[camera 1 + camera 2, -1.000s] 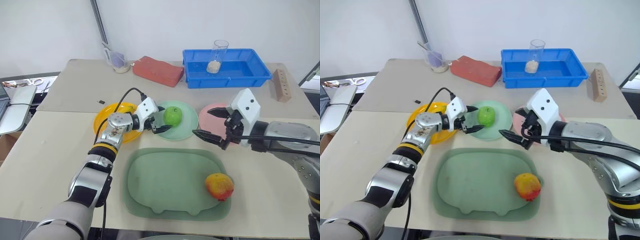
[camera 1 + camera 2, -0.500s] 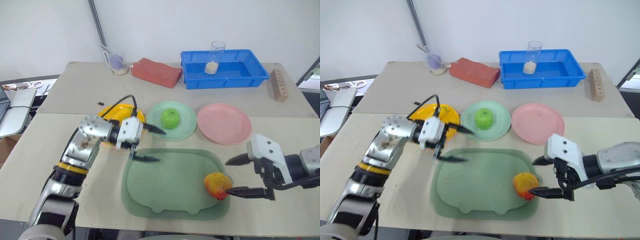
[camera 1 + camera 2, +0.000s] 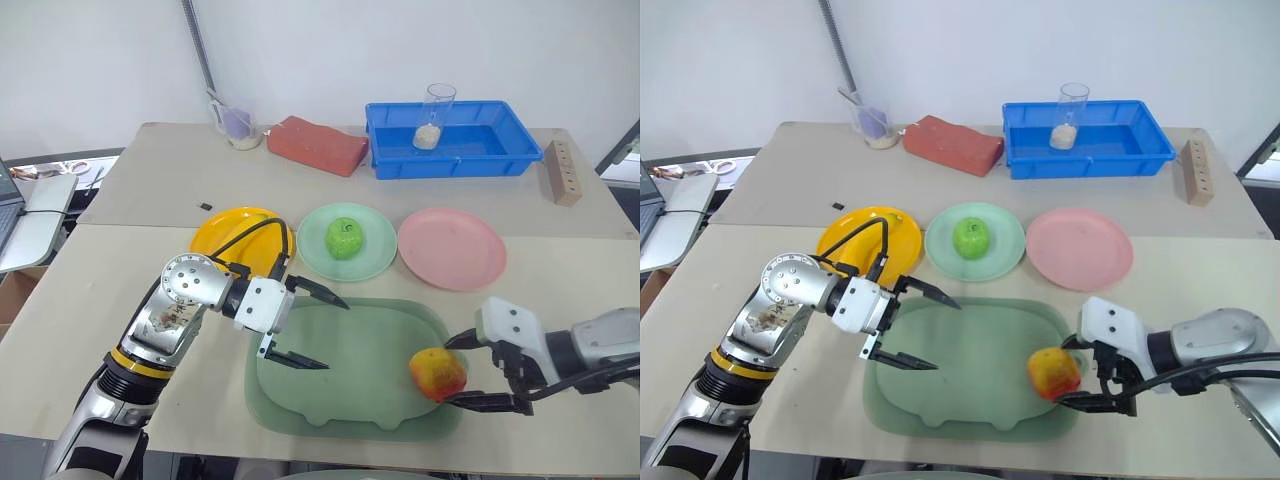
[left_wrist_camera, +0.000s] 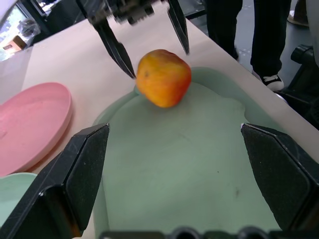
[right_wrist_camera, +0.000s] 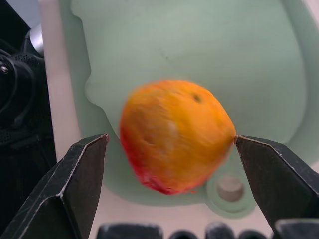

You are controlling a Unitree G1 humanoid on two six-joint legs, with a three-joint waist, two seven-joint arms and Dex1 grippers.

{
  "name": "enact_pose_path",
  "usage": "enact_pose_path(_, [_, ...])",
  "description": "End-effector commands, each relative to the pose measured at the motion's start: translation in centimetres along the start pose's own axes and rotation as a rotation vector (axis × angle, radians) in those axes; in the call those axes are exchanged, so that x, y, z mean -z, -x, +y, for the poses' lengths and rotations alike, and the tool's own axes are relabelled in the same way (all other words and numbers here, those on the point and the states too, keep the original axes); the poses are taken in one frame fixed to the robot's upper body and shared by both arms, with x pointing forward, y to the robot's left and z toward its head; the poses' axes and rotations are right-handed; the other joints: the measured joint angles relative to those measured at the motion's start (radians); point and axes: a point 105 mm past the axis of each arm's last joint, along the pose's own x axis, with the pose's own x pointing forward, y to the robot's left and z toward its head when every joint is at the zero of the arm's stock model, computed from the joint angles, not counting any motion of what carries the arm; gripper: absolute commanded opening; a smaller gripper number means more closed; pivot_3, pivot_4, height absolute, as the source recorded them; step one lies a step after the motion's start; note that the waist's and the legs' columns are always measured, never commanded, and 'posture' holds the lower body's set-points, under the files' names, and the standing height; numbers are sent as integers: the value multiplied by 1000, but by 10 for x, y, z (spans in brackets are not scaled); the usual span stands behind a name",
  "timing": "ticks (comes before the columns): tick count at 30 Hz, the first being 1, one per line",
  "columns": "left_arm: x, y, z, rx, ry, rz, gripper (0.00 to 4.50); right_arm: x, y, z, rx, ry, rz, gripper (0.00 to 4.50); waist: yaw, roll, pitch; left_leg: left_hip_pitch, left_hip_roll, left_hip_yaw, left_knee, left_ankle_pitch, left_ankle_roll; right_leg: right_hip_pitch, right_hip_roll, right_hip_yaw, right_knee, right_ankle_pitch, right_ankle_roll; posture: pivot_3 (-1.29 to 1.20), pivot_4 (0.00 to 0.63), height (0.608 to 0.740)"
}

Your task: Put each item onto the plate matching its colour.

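Left eye view has this about two thirds done, I'd say. The apple point(image 3: 343, 238) sits on the green plate point(image 3: 375, 262), and the banana point(image 3: 243, 228) looks to be on the yellow plate point(image 3: 218, 235), though the left arm's cable partly covers it. The pink plate point(image 3: 452, 248) is bare, so the peach point(image 3: 437, 372) is what's left: it lies at the near right corner of the tray point(image 3: 350, 345).

The right gripper point(image 3: 470, 372) has its fingers spread wide on either side of the peach; one tip looks right up against it, but nothing is clamped. The left gripper point(image 3: 305, 326) hangs over the tray's left part, fingers wide apart, holding nothing.

Further back, well clear of the plates: a red brick point(image 3: 317, 143), a blue bin point(image 3: 452, 135) with a glass point(image 3: 433, 114) in it, a wooden block point(image 3: 566, 171) and a small cup point(image 3: 235, 122). Nothing sits between the peach and the pink plate, so the way over looks open.
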Motion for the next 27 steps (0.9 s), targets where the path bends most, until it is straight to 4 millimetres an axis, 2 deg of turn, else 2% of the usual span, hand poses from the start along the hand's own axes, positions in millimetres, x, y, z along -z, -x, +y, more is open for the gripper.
enact_pose_path(1, [-10,-1,1,-3,-31,-26,4477,-5,0,-6,39,54,-14,4500,0,0,0,0,0,0,0,0,0,0,0,0,0,0,0,0,150,740])
enact_pose_path(2, [-9,-1,1,-4,-31,-25,4477,-5,-1,-8,46,57,-14,4500,1,0,0,0,0,0,0,0,0,0,0,0,0,0,0,0,150,740])
enact_pose_path(6, [-7,-1,0,-6,-28,-17,4500,-3,-2,-7,38,55,-18,3313,0,0,0,0,0,0,0,0,0,0,0,0,0,0,0,0,150,740])
enact_pose_path(8, [-7,0,1,-10,-27,-17,4500,-4,-2,-5,32,52,-25,2867,0,0,0,0,0,0,0,0,0,0,0,0,0,0,0,0,150,740])
enact_pose_path(12, [-4,4,8,-40,-16,-5,4500,-8,2,-6,33,44,-46,2765,1,0,0,0,0,0,0,0,0,0,0,0,0,0,0,0,150,740])
enact_pose_path(14, [0,12,23,-113,55,3,4500,-16,10,-16,82,14,-93,2753,1,0,0,0,0,0,0,0,0,0,0,0,0,0,0,0,150,740])
enact_pose_path(16, [6,21,43,-213,141,-2,4500,-28,21,-34,166,-34,-172,2743,0,-1,0,0,0,0,1,0,0,0,0,0,1,0,0,0,150,740])
enact_pose_path(18, [9,26,65,-323,225,-29,4500,-37,32,-61,290,-70,-243,2743,-1,-1,0,0,0,0,2,0,0,0,0,0,1,0,1,0,150,740])
enact_pose_path(21, [11,26,87,-432,294,-73,4500,-39,44,-104,504,-128,-286,2743,0,-1,0,-1,-1,0,3,0,1,1,0,0,1,0,0,0,150,740])
enact_pose_path(24, [8,21,101,-494,323,-116,4500,-39,49,-141,659,-194,-307,2743,1,0,0,-3,-1,0,3,-1,1,1,0,0,2,2,-3,0,150,740])
enact_pose_path(27, [5,13,106,-504,321,-136,4500,-40,45,-164,719,-226,-305,2743,1,1,-1,-6,-1,-1,3,-1,2,0,1,0,4,2,-3,0,150,740])
